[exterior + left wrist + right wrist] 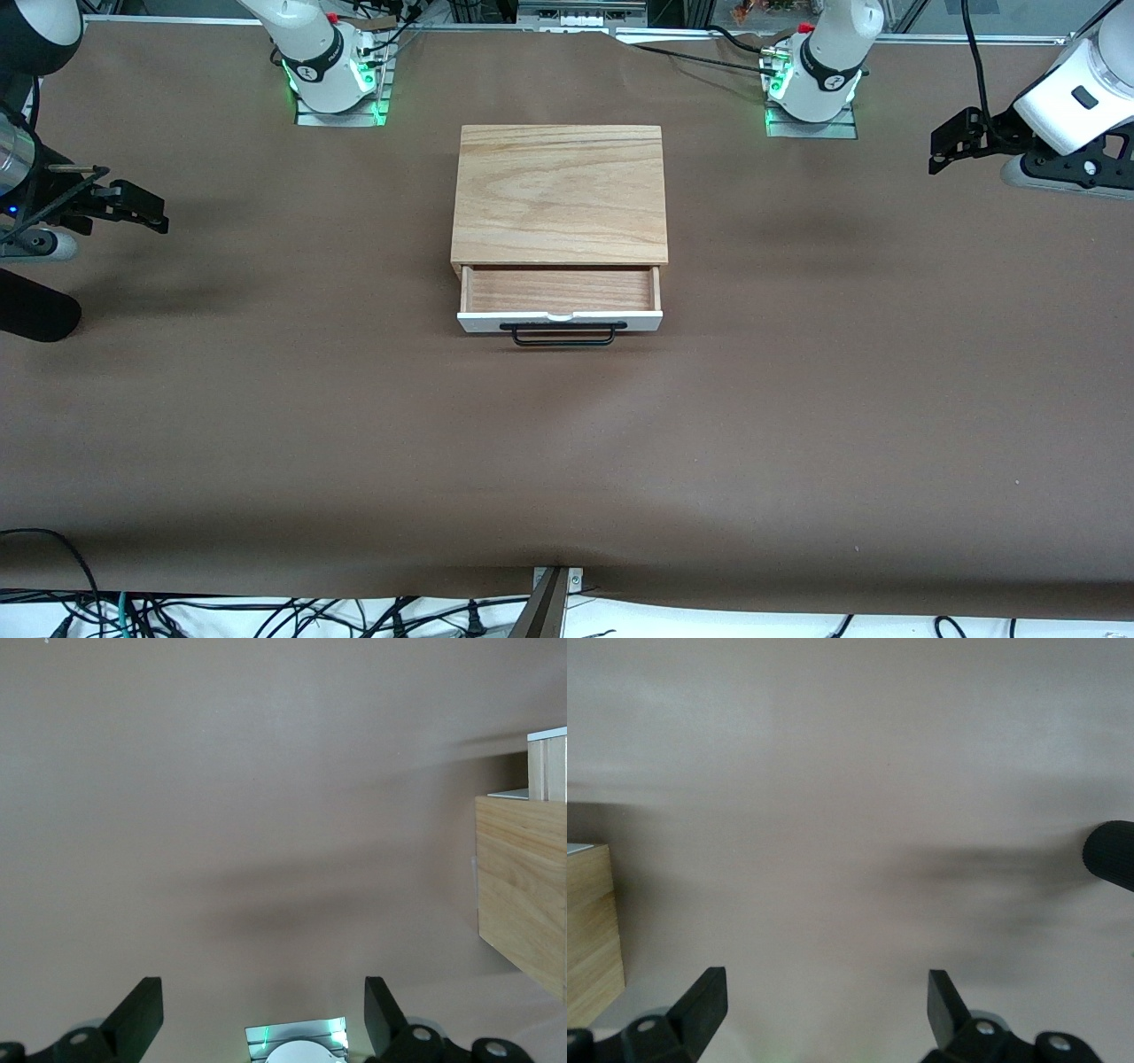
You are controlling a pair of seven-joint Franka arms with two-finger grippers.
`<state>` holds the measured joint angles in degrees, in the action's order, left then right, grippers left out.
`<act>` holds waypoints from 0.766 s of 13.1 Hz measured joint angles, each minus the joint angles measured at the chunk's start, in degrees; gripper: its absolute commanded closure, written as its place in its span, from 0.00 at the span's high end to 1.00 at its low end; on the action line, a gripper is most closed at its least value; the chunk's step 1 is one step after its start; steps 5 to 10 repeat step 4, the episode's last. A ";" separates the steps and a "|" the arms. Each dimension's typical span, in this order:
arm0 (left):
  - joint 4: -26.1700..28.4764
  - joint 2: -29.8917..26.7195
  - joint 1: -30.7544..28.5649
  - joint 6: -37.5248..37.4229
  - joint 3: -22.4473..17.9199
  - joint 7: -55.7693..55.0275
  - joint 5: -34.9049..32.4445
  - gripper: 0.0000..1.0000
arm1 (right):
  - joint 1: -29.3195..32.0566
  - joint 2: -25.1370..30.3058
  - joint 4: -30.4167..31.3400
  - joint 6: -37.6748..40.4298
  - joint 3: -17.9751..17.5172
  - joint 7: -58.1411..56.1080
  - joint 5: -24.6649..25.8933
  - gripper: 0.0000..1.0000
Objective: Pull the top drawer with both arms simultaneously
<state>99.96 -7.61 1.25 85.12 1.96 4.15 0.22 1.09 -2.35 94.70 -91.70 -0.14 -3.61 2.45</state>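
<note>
Here, scene: a wide worktop (266,399) under a brown cover, with a low cabinet (560,190) standing at its middle, between the two arm bases.
Cabinet: light oak-grain slab top; its side wall shows in both wrist views (523,895) (592,935).
Top drawer (560,291): pulled partway out of the cabinet toward the front camera, so its light reddish-wood inside is open to view and holds nothing.
Drawer front: a white panel (560,320) at the edge nearest the front camera, with a long thin black bar handle (563,334) fixed along it; nothing touches the handle.
Left gripper (957,140): raised over the bare worktop at the left arm's end of the table, well apart from the cabinet; the arm waits.
Left fingers (137,1014): spread wide, nothing between them, only brown cover and a base plate below them.
Right gripper (133,206): raised over the bare worktop at the right arm's end of the table, well apart from the cabinet; this arm waits too.
Right fingers (702,999): spread wide and released, nothing between them.
Base lights: green glow at the foot of each arm base (335,84) (813,89).
Table edge: loose black cables (266,616) lie along the edge nearest the front camera.
</note>
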 measured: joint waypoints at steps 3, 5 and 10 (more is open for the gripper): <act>-0.06 0.00 0.01 0.00 -0.02 -0.27 0.43 1.00 | 0.00 0.00 0.00 0.00 0.00 0.00 0.00 1.00; -0.18 0.00 0.01 0.00 -0.18 -0.50 0.52 1.00 | 0.00 0.00 0.00 0.00 0.00 0.00 0.00 1.00; -0.18 0.00 0.01 0.00 -0.18 -0.50 0.52 1.00 | 0.00 0.00 0.00 0.00 0.00 0.00 0.00 1.00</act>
